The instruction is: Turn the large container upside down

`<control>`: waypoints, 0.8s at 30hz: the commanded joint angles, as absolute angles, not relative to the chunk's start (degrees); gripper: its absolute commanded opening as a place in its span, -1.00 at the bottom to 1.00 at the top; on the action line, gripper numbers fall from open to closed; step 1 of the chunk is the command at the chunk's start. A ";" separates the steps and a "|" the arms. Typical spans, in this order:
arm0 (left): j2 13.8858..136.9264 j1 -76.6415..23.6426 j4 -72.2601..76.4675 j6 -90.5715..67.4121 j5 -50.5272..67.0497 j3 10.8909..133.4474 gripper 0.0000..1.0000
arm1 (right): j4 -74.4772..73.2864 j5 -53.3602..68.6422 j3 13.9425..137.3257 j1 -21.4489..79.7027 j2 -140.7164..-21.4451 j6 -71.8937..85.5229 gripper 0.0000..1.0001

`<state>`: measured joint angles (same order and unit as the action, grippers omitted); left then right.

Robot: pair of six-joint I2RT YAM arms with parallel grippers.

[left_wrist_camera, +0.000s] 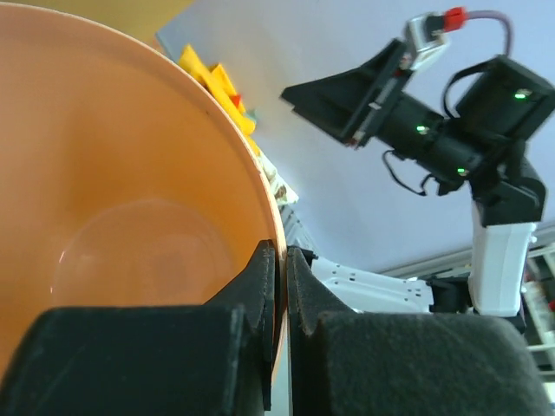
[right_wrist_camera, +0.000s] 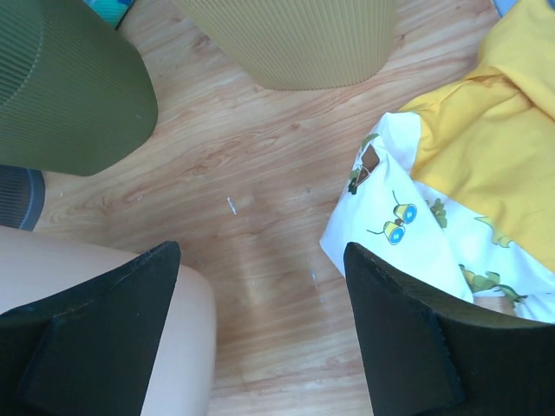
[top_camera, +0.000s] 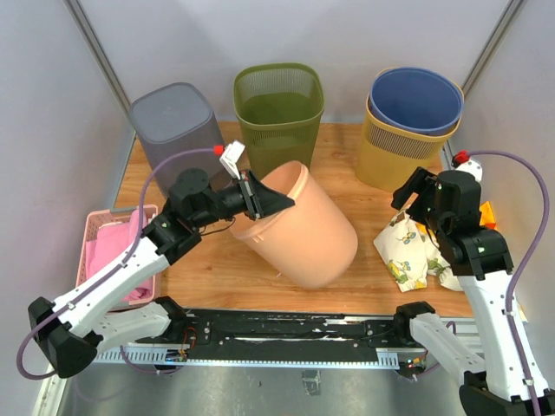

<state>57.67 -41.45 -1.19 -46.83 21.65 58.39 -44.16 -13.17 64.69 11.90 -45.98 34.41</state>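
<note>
Hiding: my left tool [top_camera: 264, 198] covers part of the peach container's [top_camera: 303, 230] mouth from above, and the left wrist view cuts off most of its rim.
Left tool: clamped on the container's rim, one finger inside the wall, one outside.
Container: tipped over on the counter [top_camera: 217, 273], mouth facing my left arm.
Right tool [right_wrist_camera: 260, 256]: fingers wide apart, holding nothing, above bare wood between the container's wall and a patterned cloth [right_wrist_camera: 408, 225].

White arm links [top_camera: 108, 295]; black joints [top_camera: 189, 192]; lilac cables [top_camera: 503, 155]; red plug caps [top_camera: 460, 157].
</note>
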 commanded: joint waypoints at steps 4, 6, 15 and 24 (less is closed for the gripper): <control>52.34 -41.57 23.26 -62.98 15.93 46.72 -0.99 | -53.32 -6.26 69.54 11.10 -48.45 29.18 0.58; 52.24 -41.57 27.04 -66.26 14.06 42.85 -0.99 | -53.48 -1.99 68.16 10.72 -49.26 30.07 0.60; 54.99 -41.51 26.82 -67.15 8.09 34.41 -0.99 | -44.93 32.20 58.99 1.53 -48.97 36.53 0.60; 58.80 -41.40 11.48 -56.44 5.45 38.07 0.18 | -43.44 34.16 47.15 1.49 -42.47 44.04 0.57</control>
